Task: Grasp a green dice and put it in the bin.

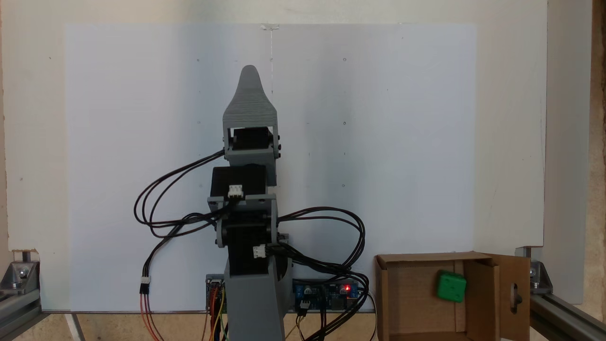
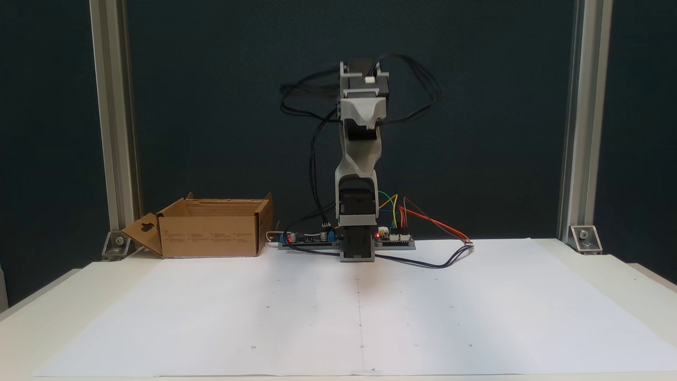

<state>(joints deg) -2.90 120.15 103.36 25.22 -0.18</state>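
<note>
Green dice (image 1: 451, 286): inside the bin, resting on its floor near the inner wall on the right in a fixed view; tilted a little, one pipped face turned up toward the camera. Bright green plastic, rounded edges, sunken pips of the same green.
Bin (image 1: 384, 293): brown corrugated cardboard box, top open, flaps folded outward so nothing blocks a drop from above; one flap with a keyhole-shaped cutout. Set at the table's corner beside the arm's base, probably to stay within an easy swing of the arm. In the lower fixed view (image 2: 211, 235), low and wide, with printed lines on its front wall and the cutout flap splayed toward the metal post.
Arm (image 1: 248, 213): folded tall over its base, grey printed links with visible layer ridges, black motors, looped black cables; still moving, not yet parked, well apart from the bin.
Jaws (image 1: 249, 78): one tapered grey tip showing from above, the other hidden behind it; released or clenched cannot be told. Nothing seen held.
Table (image 2: 582, 264): pale, covered by a large white paper sheet with faint dot marks, likely for repeatable placement.
Task standing: judged done, with the dice already in the box.
</note>
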